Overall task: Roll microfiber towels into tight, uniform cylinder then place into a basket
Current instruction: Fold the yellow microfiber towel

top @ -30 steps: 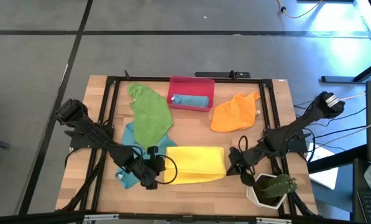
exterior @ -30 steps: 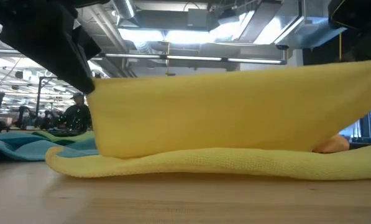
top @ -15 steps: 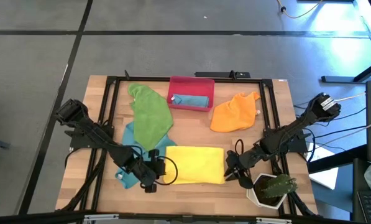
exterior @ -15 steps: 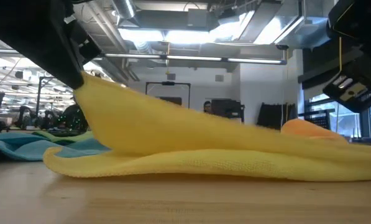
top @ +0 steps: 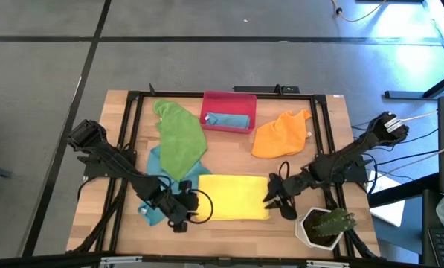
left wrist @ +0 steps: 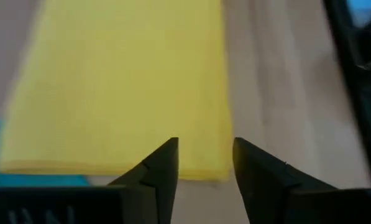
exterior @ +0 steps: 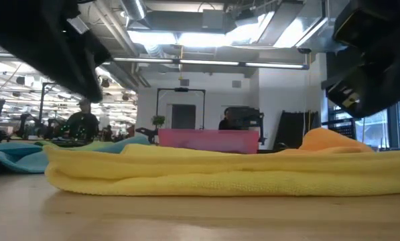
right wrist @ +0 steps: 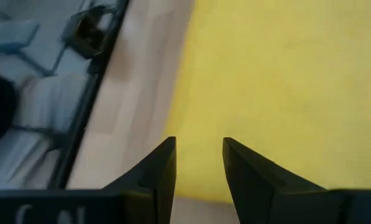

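The yellow towel [top: 233, 197] lies folded flat in two layers on the table's near middle; it also shows in the low view [exterior: 226, 174]. My left gripper [top: 195, 208] is open just off the towel's left end [left wrist: 205, 146]. My right gripper [top: 274, 199] is open over its right end [right wrist: 199, 144], holding nothing. The red-pink basket [top: 229, 97] stands at the far middle with a rolled teal towel [top: 227, 119] in it. The green towel [top: 178, 138] lies over a second teal towel [top: 156, 160]. The orange towel [top: 280, 135] lies crumpled at the far right.
A white hexagonal plant pot [top: 322, 227] stands at the near right corner, close to my right arm. A black frame [top: 132, 134] runs round the work area. Bare wood shows along the near edge [top: 236, 238].
The yellow towel's upper layer was held raised at both ends. Its right end dropped first, then its left end, and it now lies flat on the lower layer. My right gripper has shifted slightly toward the table's left and far edges.
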Available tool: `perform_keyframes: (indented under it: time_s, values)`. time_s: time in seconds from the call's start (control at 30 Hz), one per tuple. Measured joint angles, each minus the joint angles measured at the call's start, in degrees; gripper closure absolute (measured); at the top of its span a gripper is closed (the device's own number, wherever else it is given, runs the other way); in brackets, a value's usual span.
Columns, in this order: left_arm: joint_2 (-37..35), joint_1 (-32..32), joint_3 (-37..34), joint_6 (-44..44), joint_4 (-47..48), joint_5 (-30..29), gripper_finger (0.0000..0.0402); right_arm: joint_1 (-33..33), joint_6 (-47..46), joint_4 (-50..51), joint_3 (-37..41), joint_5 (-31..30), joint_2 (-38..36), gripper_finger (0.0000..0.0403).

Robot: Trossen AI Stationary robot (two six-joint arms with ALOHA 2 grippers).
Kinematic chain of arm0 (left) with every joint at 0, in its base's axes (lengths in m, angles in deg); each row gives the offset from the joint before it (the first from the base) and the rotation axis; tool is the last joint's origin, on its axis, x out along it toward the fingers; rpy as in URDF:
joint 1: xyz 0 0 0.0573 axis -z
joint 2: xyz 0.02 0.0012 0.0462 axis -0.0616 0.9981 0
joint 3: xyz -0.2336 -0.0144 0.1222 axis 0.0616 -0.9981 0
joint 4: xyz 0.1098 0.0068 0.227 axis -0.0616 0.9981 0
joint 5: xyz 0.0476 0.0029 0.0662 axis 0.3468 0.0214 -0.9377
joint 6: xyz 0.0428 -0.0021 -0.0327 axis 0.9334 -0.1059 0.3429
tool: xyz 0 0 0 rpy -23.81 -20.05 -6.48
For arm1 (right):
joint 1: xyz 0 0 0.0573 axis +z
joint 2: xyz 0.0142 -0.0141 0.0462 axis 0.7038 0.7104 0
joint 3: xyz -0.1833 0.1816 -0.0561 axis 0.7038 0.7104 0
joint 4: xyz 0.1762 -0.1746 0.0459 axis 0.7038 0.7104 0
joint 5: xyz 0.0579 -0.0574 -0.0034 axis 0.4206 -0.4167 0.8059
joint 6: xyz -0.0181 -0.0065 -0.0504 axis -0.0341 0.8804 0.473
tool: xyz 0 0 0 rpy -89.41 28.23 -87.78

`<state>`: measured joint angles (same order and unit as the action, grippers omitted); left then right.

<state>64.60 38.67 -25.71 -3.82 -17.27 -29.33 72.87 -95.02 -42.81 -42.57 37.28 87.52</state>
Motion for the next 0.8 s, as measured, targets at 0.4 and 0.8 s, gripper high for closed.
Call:
perform_keyframes:
  time_s: [0.4,0.8]
  values:
    - [5.99,-8.63,0.04,4.92,-9.14,-6.77,0.0257,-5.60,1.46,2.91,0.00,-7.35,4.83,0.0270]
    - [14.17,-17.90,0.15,2.73,-11.51,-0.13,0.0257,-11.40,-0.18,5.28,-0.31,-20.28,13.83,0.0270]
